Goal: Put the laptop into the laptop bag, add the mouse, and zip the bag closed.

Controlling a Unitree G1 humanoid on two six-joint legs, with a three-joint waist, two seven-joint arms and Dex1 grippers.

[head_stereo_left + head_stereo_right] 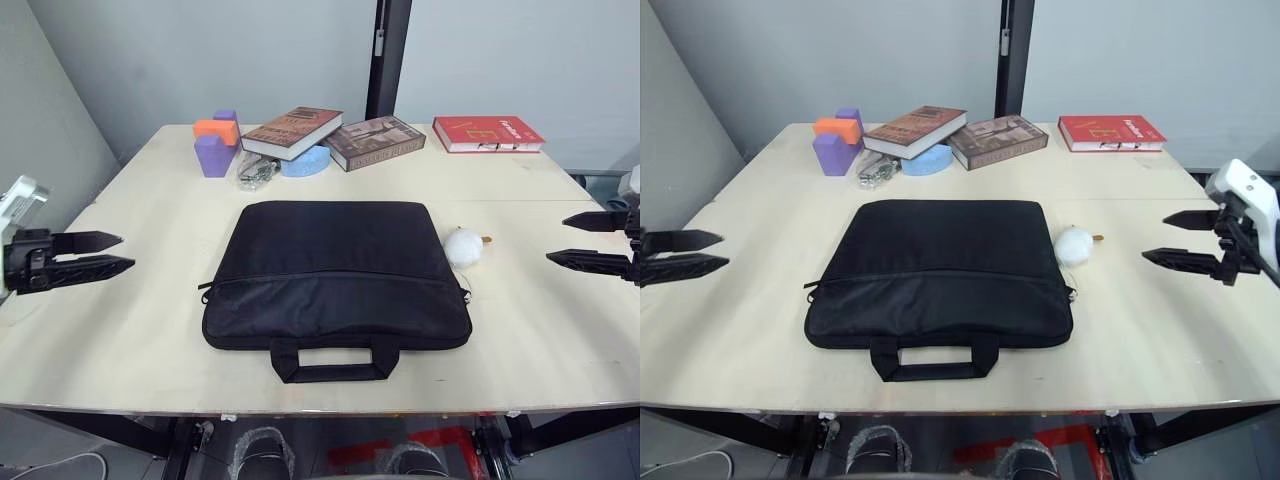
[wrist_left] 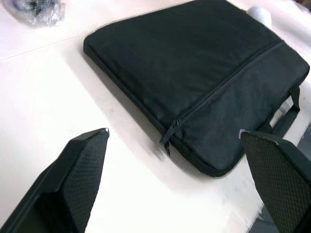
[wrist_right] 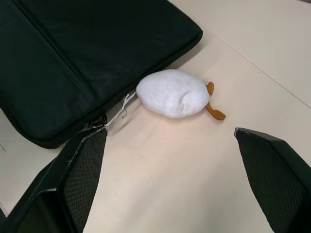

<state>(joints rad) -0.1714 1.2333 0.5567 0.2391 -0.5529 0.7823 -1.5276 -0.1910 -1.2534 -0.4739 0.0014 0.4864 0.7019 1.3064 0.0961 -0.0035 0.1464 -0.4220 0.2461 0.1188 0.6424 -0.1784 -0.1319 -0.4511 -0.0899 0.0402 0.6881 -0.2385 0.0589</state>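
Note:
The black laptop bag (image 1: 335,265) lies flat in the middle of the table, handles (image 1: 334,360) toward the front edge. A zip line runs across its top face, with the pull (image 2: 167,141) at the bag's left end. The laptop and the mouse are hidden or out of view. My left gripper (image 1: 127,250) hovers open over the table left of the bag, well apart from it, holding nothing. On the bag's other side my right gripper (image 1: 555,238) is open too, its fingers (image 3: 82,170) empty.
A round white fluffy lump with an orange bit (image 1: 464,246) sits against the bag's right edge. At the back stand purple and orange blocks (image 1: 216,140), a plastic-wrapped item (image 1: 257,172), one book (image 1: 292,131) on a blue object (image 1: 306,161), another book beside it, and a red book (image 1: 487,133).

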